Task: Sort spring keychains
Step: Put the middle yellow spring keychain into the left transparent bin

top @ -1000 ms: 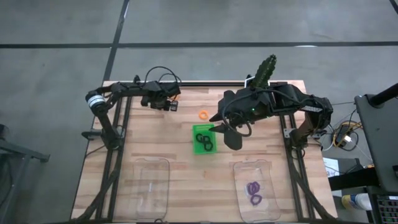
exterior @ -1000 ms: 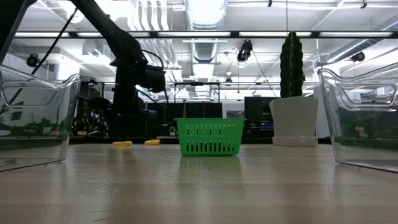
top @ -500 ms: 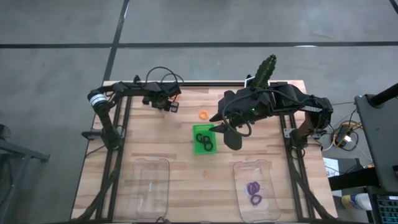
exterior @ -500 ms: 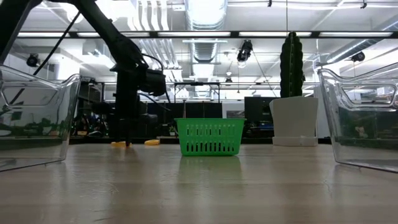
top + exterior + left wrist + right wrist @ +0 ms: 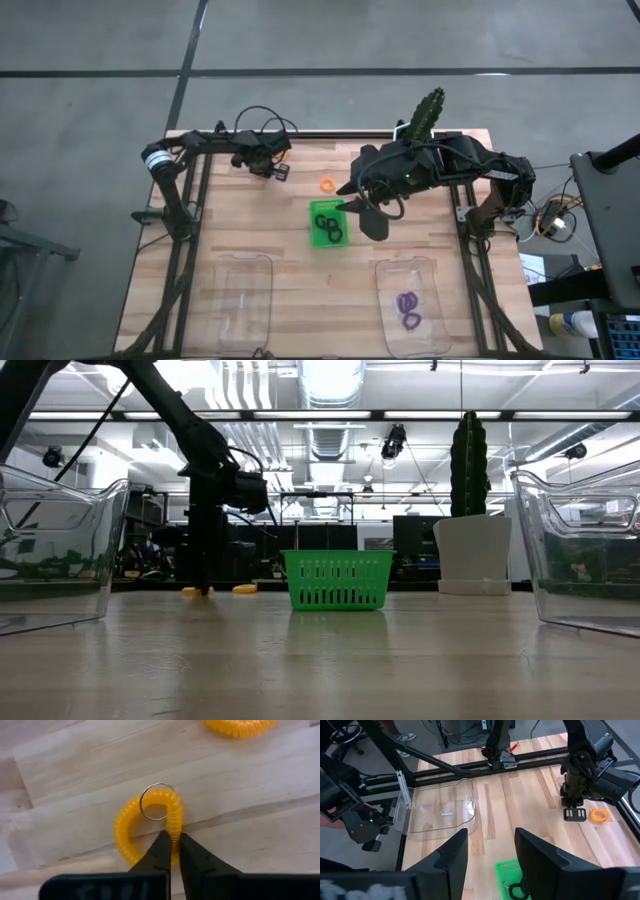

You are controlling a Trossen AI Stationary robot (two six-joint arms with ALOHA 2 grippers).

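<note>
An orange spring keychain (image 5: 150,827) with a metal split ring (image 5: 156,802) lies flat on the wooden table near its far left, and my left gripper (image 5: 173,851) is shut on it. In the high view this gripper (image 5: 280,172) hides that keychain. A second orange keychain (image 5: 326,184) lies to its right. Black keychains lie in the green tray (image 5: 318,238). Just right of the tray, my right gripper (image 5: 350,207) hangs open with nothing between its fingers. My left gripper pinches one side of the orange loop's coil (image 5: 175,827) between its two fingers, one finger inside the loop and one outside. The fingers come from above, pointing down. The keychain lies flat on the table.
Two clear containers stand near the front edge. The right one (image 5: 438,330) holds purple keychains (image 5: 409,308). The left one (image 5: 245,300) shows nothing inside. A potted cactus (image 5: 425,112) stands at the far edge, and black frame rails (image 5: 190,200) run along both sides.
My left gripper has come down to the table at the far left and shut on the orange keychain. The keychain still lies on the table.
</note>
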